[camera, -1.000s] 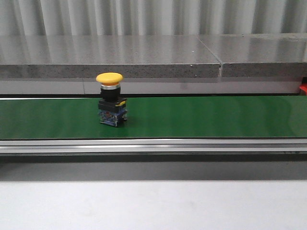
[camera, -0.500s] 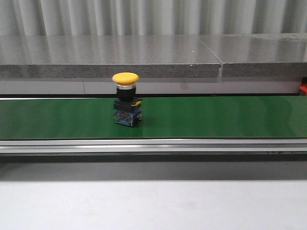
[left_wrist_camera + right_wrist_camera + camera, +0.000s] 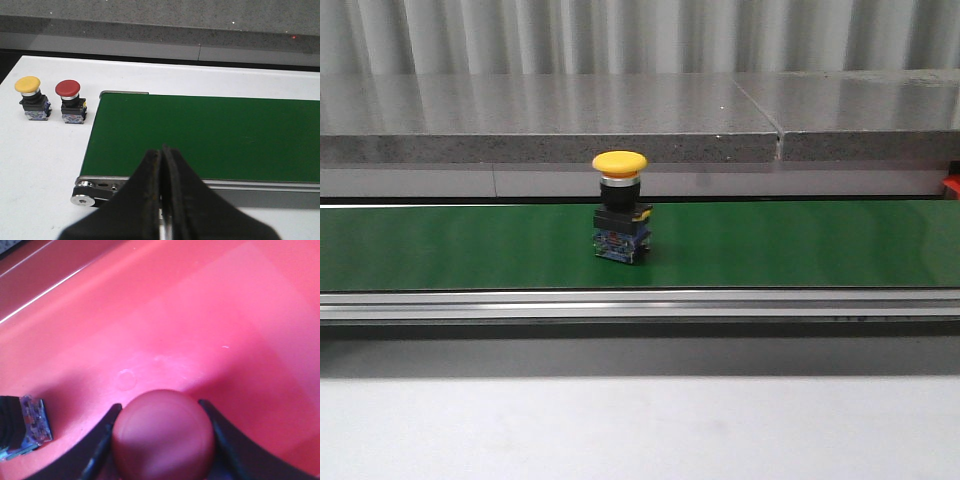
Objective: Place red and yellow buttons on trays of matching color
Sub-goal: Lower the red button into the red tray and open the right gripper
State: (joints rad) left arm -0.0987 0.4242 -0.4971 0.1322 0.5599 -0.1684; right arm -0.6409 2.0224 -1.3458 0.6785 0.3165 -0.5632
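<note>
A: What carries everything here?

B: The green belt (image 3: pixel 770 245), running across the front view, with a yellow button (image 3: pixel 620 208) standing upright near its middle, closer to the near edge than the far one. Neither arm shows in that view.

A: And the trays?

B: Only the red tray (image 3: pixel 210 315) is visible, filling the right wrist view. No yellow tray shows anywhere.

A: Which step is in hand?

B: Likely the drop of a red button (image 3: pixel 164 432) onto the red tray. The right claw (image 3: pixel 162 440) grips it, one finger on each side of the cap, just above the tray floor. Another button's base (image 3: pixel 27 427) lies on the tray beside it.

A: So what does the next move call for?

B: Parting the fingers so the button settles clear of its neighbour, then lifting straight off. After that, the yellow button on the belt needs picking.

A: The left claw?

B: The left claw (image 3: pixel 161 200) is closed and empty, hanging over the belt's near edge by its end roller. Off the belt's end, on the white table (image 3: pixel 45 165), stand a spare yellow (image 3: pixel 31 97) and a spare red (image 3: pixel 71 101), well apart from that claw.
</note>
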